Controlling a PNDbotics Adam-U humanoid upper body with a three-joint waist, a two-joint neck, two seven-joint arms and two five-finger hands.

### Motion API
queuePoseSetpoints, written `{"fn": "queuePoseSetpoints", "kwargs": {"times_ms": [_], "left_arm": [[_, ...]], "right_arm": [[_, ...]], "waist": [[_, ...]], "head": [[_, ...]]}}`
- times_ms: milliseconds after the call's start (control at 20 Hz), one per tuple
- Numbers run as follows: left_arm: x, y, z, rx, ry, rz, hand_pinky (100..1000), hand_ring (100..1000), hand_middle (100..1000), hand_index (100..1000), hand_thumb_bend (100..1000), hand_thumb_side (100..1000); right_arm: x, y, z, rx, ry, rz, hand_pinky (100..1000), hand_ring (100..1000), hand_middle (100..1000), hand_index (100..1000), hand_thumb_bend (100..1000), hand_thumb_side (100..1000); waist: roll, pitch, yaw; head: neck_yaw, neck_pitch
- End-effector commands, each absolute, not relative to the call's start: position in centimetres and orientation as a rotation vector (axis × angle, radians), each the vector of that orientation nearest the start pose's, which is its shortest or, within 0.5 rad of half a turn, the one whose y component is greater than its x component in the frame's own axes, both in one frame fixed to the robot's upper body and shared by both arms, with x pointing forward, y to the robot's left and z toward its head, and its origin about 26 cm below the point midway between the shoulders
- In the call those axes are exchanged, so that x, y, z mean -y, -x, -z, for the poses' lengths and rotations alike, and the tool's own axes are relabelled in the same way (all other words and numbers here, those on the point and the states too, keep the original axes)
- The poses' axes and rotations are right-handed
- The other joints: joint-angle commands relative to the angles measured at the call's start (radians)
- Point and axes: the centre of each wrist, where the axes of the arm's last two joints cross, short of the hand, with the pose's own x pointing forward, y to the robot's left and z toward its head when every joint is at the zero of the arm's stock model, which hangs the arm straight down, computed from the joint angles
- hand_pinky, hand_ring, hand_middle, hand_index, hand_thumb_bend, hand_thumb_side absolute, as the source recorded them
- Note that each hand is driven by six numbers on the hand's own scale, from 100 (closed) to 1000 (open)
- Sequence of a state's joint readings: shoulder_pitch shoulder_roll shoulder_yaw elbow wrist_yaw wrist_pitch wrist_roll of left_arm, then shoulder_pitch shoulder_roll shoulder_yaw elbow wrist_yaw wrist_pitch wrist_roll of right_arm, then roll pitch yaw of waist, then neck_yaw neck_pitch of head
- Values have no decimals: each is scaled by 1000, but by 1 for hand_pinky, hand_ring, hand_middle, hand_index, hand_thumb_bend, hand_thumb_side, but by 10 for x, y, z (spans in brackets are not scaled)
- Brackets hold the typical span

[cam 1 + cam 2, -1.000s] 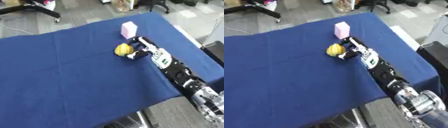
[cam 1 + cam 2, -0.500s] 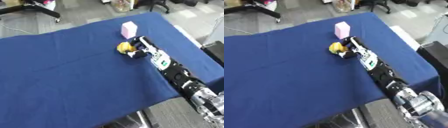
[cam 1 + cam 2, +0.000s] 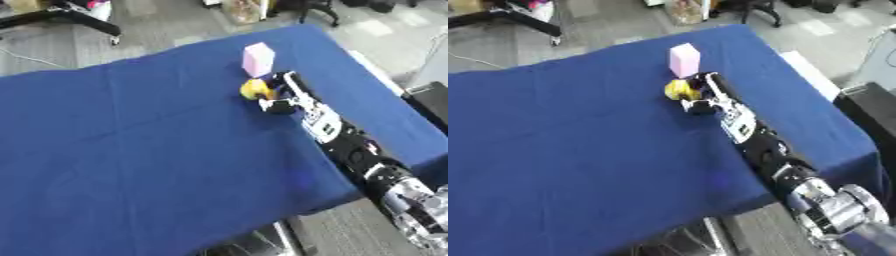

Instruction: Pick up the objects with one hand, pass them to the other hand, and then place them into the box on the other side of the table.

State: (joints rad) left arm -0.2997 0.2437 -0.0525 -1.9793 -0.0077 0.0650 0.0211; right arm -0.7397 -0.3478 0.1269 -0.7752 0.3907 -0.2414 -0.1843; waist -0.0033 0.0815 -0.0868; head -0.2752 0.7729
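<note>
Reaching in from the near right corner, the right arm [image 3: 359, 150] stretches across the blue tabletop [image 3: 131, 150] toward its far side, with its silver joints nearest the camera and the black forearm beyond. At its end the right robot hand [image 3: 282, 97] lies against a small yellow object [image 3: 254, 89]; the fingers look curled toward it, with dark digits on its near and right sides, though whether they truly close round it or only rest beside it is hard to make out. The yellow object sits on the cloth, not lifted, toward the far right of the tabletop. Its rounded shape and small size suggest something light and probably fairly stiff, likely to roll or squirt sideways if pinched off-centre, so a hold across its widest middle, thumb opposite the fingers, seems safest. Just beyond it stands a pink block [image 3: 258, 59], upright and near but apparently not touching; it looks light and flat-sided, easy to take by two opposite faces. No left hand and no box show in either view.
</note>
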Motion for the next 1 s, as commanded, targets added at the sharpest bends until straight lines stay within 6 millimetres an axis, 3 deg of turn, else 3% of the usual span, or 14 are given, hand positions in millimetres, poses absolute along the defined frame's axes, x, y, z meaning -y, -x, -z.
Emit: {"fn": "queuePoseSetpoints", "kwargs": {"times_ms": [50,400,550,600,650,700,1000], "left_arm": [[-236,-301,-189,2186,-79,292,949,658,623,850,397,837],[-238,-308,-169,2078,-73,261,955,652,618,847,342,886],[-238,-312,-158,2023,-44,251,957,651,618,846,317,913],[-237,-313,-155,2008,-27,241,959,652,619,846,303,925],[-236,-315,-150,1988,1,230,964,656,623,850,277,949],[-235,-316,-146,1971,31,220,963,655,623,849,258,966],[-226,-325,-121,1855,170,182,963,654,624,849,198,1000]], "right_arm": [[286,-454,-91,1851,635,-648,643,707,364,258,101,100],[243,-435,-160,2129,555,-624,643,690,358,266,103,100],[221,-416,-194,2255,517,-653,648,679,356,270,100,100],[215,-409,-204,2293,507,-668,649,675,354,272,155,100],[207,-400,-215,2337,492,-689,649,673,355,273,100,100],[200,-392,-223,2370,480,-707,651,669,354,274,100,100],[166,-344,-260,2532,408,-836,657,656,354,281,100,100]], "waist": [[-4,-13,-2],[-9,-14,-7],[-11,-15,-8],[-11,-15,-9],[-12,-15,-9],[-12,-15,-10],[-16,-16,-14]], "head": [[4,-3],[10,-3],[14,-3],[17,-3],[23,-3],[27,-3],[61,-3]]}}
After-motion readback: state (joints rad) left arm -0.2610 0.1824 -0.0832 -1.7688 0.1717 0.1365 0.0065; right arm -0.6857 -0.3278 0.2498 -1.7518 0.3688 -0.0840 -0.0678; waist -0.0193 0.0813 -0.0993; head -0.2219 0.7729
